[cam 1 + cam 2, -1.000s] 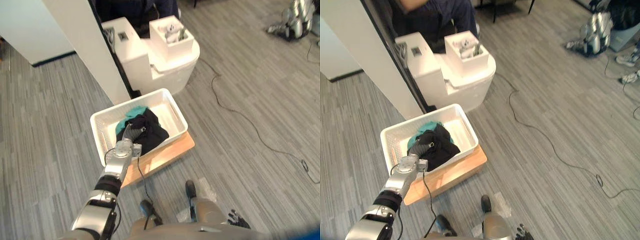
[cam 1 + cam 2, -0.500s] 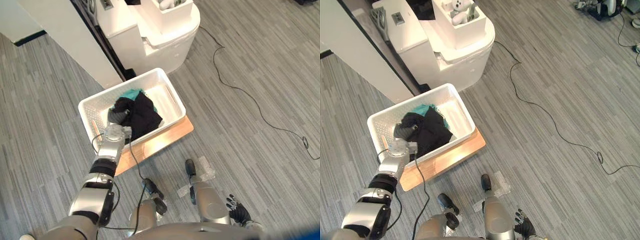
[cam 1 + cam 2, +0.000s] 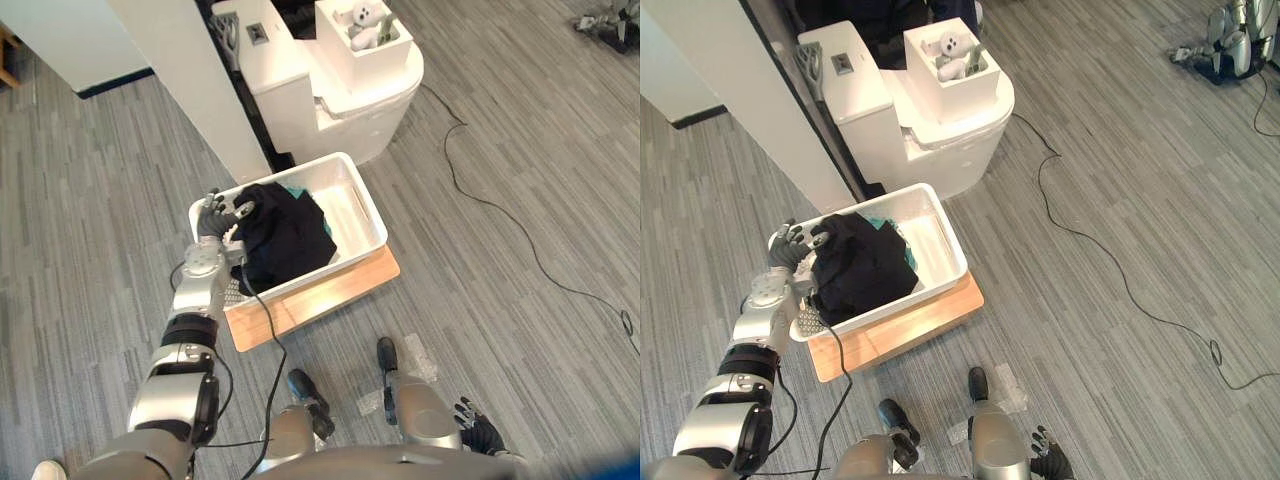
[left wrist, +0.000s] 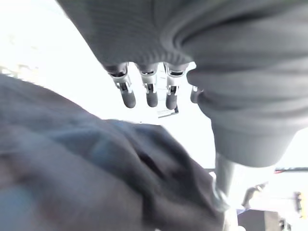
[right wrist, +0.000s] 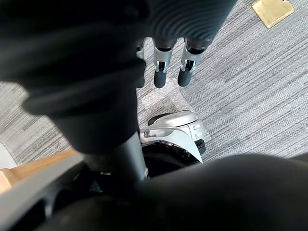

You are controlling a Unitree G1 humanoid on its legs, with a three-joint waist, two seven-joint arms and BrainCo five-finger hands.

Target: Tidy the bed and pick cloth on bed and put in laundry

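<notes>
Eye views: black cloth [image 3: 285,235] in white basket [image 3: 352,200], left hand [image 3: 213,212] just beside it at the rim, splayed wide, empty. L wrist: fingers [image 4: 147,94] straight, off the cloth. R wrist: right hand [image 5: 160,72] relaxed, empty, over floor [image 5: 240,72]. 0.5 s ago the left hand was on the cloth, now it's off.

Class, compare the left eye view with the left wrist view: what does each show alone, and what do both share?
Left eye view: the whole white basket on a wooden board, teal cloth, a toy bear. Left wrist view: the gap between straight fingers and black cloth. Both: the open left hand and that black cloth in the basket.
</notes>
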